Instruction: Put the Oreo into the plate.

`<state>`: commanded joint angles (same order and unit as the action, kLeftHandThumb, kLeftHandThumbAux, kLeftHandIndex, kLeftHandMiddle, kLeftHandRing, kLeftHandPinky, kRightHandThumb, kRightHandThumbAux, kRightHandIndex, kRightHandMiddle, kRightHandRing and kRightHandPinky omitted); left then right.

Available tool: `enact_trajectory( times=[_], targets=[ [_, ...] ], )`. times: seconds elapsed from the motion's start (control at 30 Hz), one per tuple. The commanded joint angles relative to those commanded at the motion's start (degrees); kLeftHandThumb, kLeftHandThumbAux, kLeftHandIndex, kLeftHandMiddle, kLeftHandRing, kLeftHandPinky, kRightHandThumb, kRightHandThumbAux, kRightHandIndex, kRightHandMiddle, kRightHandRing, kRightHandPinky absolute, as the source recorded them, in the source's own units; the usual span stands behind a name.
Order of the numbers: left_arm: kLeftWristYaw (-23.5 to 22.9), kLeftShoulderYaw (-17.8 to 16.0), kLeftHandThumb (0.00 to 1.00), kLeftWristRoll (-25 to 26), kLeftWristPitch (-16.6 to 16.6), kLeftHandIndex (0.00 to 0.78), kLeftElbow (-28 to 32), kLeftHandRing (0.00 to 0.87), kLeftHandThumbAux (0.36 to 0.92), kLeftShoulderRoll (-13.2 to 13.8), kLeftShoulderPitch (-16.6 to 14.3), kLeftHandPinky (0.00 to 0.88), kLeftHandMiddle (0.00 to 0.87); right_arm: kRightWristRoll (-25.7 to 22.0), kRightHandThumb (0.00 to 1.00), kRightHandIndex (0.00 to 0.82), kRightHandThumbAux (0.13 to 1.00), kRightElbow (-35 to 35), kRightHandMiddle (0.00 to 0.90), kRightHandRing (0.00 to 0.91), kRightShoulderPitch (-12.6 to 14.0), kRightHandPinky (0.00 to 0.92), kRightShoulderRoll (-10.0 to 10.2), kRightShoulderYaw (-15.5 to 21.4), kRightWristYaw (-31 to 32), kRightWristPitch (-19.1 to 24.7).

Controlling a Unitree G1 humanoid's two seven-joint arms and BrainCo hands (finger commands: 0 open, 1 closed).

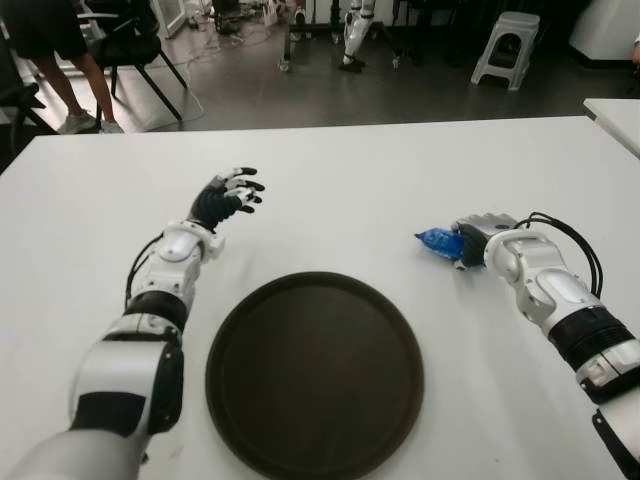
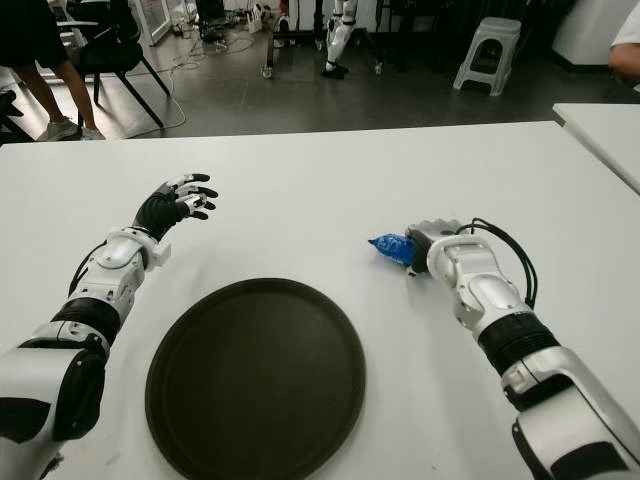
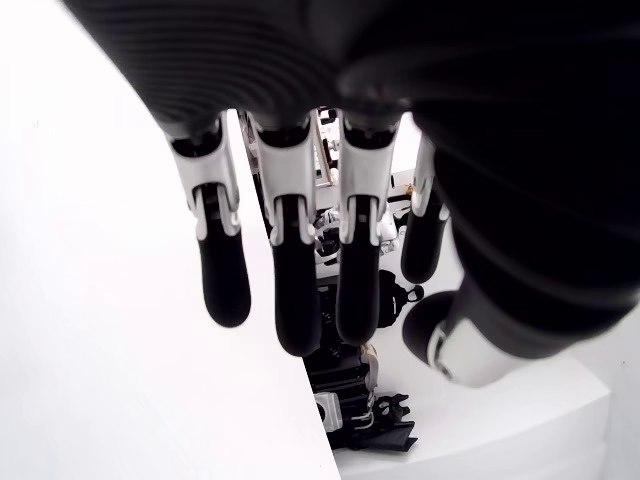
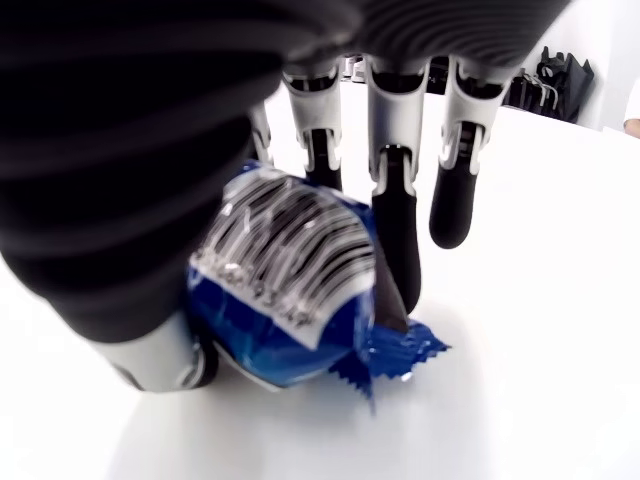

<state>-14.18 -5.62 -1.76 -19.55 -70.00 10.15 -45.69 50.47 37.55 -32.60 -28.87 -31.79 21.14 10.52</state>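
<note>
White table [image 1: 330, 180] with a round dark brown plate [image 1: 314, 373] near the robot's edge, between the two arms; the plate holds nothing. The blue Oreo packet [image 1: 438, 242] lies on the table outside the plate, beyond its rim on the robot's right side. The right hand [image 1: 478, 234] is at the packet: in the right wrist view the thumb and fingers [image 4: 397, 222] close around the crinkled blue wrapper [image 4: 290, 290], whose barcode panel faces the camera, with the packet's crimped end touching the tabletop. The left hand [image 1: 226, 196] shows over the table beyond the plate on the robot's left, well apart from the packet; its black-tipped fingers [image 3: 290, 260] are extended and slightly spread, holding nothing. Past the far table edge: dark floor, a chair [image 1: 135, 45], a grey step stool [image 1: 508, 42], and a person's legs [image 1: 70, 80] at upper left. A second white table's corner [image 1: 615, 115] appears at right.
</note>
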Motion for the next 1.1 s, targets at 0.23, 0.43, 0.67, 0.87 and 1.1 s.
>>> enact_trajectory(
  times=[0.23,0.43,0.67,0.87,1.1],
  targets=[
    [0.2,0.1,0.120,-0.2,-0.1,0.233,0.0,0.358,0.705,0.0,0.0,0.363,0.358,-0.5,0.676,0.422,0.740,1.4,0.616,0.596,-0.5,0.556,-0.2,-0.1,-0.2,-1.1],
    [0.6,0.2,0.111,-0.4,0.1,0.237,-0.1,0.360,0.713,-0.1,-0.1,0.369,0.361,-1.1,0.677,0.424,0.739,0.3,0.625,0.605,0.0,0.563,-0.8,0.3,-0.4,-1.5],
    [0.7,0.4,0.096,-0.5,0.0,0.227,-0.2,0.357,0.710,-0.3,-0.2,0.369,0.353,-1.0,0.677,0.423,0.739,1.2,0.623,0.605,-0.3,0.562,-0.8,0.2,-1.5,-1.6],
    [1.0,0.3,0.117,-0.4,0.1,0.224,-0.1,0.357,0.717,-0.5,-0.2,0.367,0.352,-0.8,0.679,0.422,0.737,-0.4,0.605,0.596,1.2,0.567,-0.8,1.5,-7.5,-0.9],
    [0.8,0.2,0.133,-0.2,0.1,0.225,-0.2,0.362,0.713,-0.7,-0.3,0.373,0.356,-1.4,0.681,0.423,0.736,-5.3,0.601,0.596,3.7,0.580,-0.8,4.3,-11.8,1.1]
  ],
)
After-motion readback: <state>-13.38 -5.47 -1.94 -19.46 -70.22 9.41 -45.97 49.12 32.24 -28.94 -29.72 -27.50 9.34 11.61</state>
